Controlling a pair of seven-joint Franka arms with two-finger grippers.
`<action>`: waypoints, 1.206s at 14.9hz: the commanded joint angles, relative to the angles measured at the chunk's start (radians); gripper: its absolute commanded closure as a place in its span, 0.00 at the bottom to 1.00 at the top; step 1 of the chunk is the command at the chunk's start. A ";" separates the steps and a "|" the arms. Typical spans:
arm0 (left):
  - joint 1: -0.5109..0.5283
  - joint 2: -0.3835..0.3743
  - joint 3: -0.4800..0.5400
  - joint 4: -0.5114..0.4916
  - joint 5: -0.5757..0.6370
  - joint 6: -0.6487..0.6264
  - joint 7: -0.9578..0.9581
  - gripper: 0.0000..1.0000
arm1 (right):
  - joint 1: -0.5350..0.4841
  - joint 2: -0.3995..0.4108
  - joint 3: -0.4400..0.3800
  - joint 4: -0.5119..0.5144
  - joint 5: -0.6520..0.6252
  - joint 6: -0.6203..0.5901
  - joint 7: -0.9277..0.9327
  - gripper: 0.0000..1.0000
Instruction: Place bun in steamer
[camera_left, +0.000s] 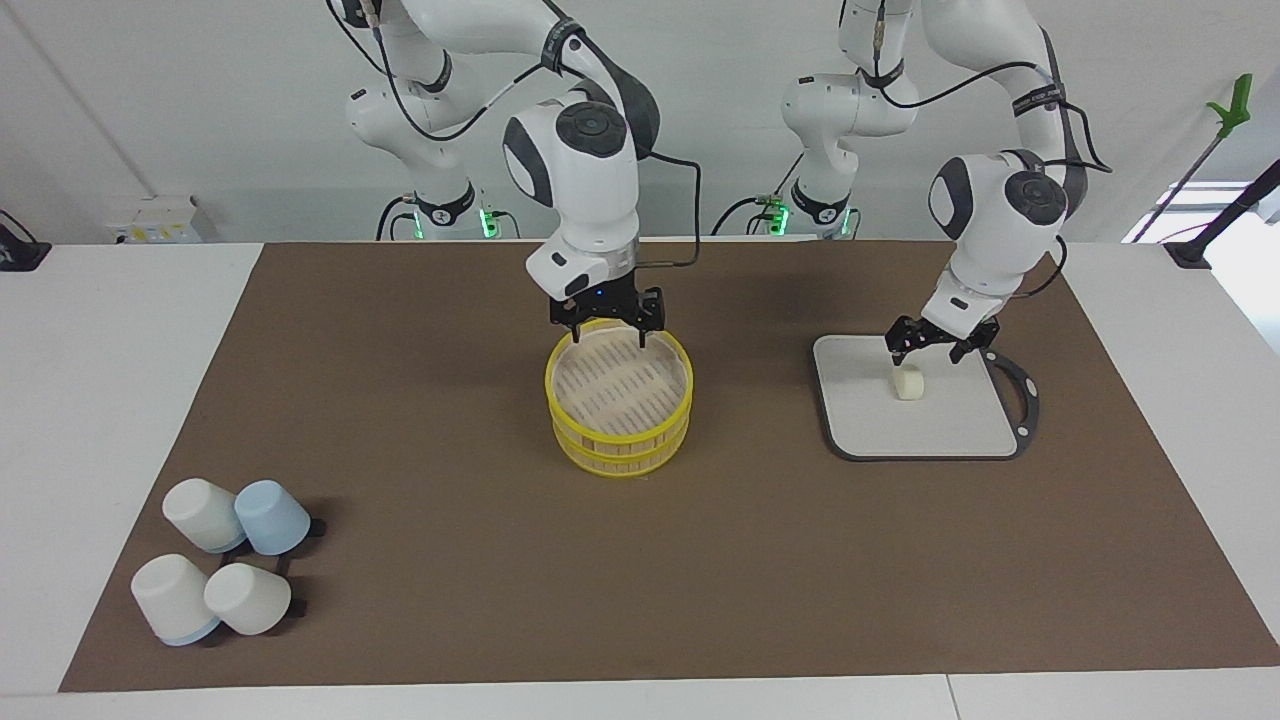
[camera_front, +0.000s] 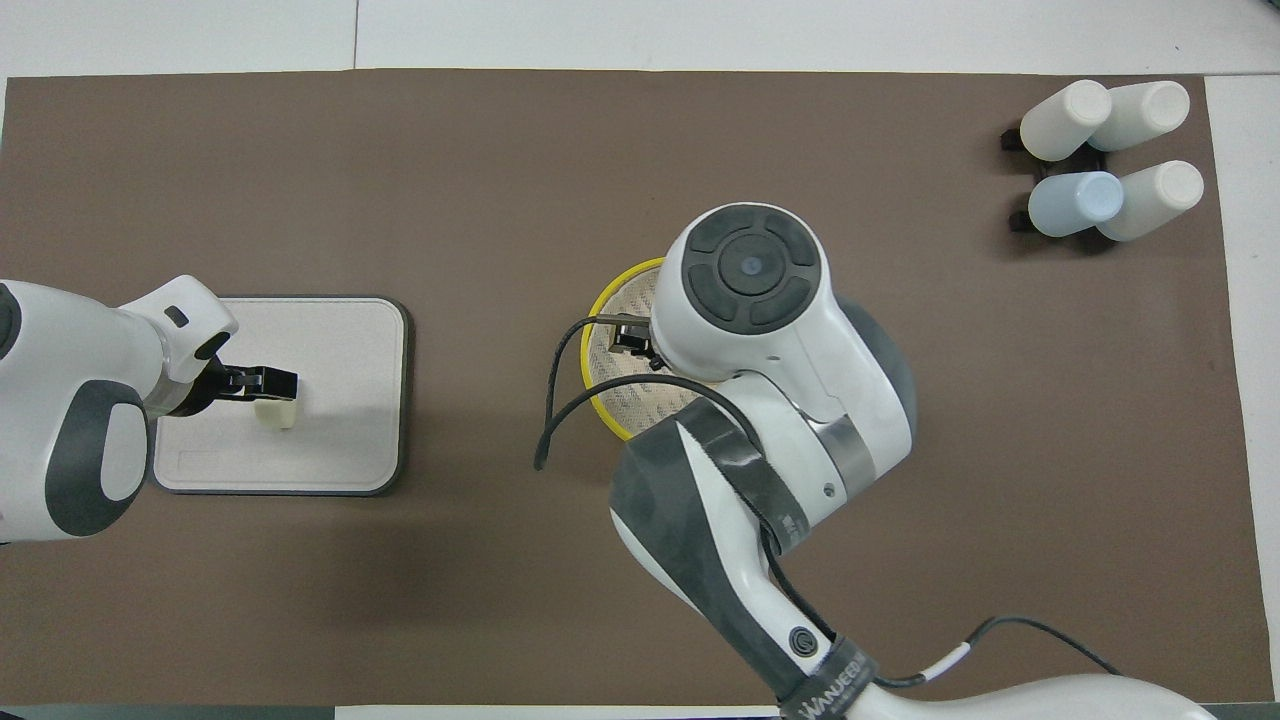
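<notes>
The bun (camera_left: 908, 384), a small cream lump, stands on the flat grey tray (camera_left: 930, 425) toward the left arm's end of the table. My left gripper (camera_left: 928, 358) is low over the tray with its fingers apart, well above the height of the bun's top. In the overhead view the bun (camera_front: 278, 413) lies just beside that gripper (camera_front: 268, 388). The yellow-rimmed two-tier steamer (camera_left: 620, 440) stands mid-table with nothing in it. My right gripper (camera_left: 610, 338) hangs open high over the steamer's middle; in the overhead view the right arm covers most of the steamer (camera_front: 622, 300).
Several white and pale-blue cups (camera_left: 225, 570) lie clustered at the right arm's end of the brown mat, farther from the robots; they also show in the overhead view (camera_front: 1100, 160). The tray (camera_front: 340, 340) has bare room around the bun.
</notes>
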 joint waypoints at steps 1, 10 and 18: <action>0.006 -0.005 -0.001 -0.062 0.017 0.083 0.014 0.00 | 0.080 0.205 -0.014 0.273 -0.019 -0.106 0.131 0.00; 0.009 0.045 0.000 -0.062 0.017 0.129 0.043 0.01 | 0.141 0.247 -0.010 0.263 -0.038 -0.010 0.187 0.01; 0.029 0.062 -0.001 -0.079 0.017 0.158 0.055 0.07 | 0.126 0.238 -0.008 0.198 -0.032 0.068 0.047 0.01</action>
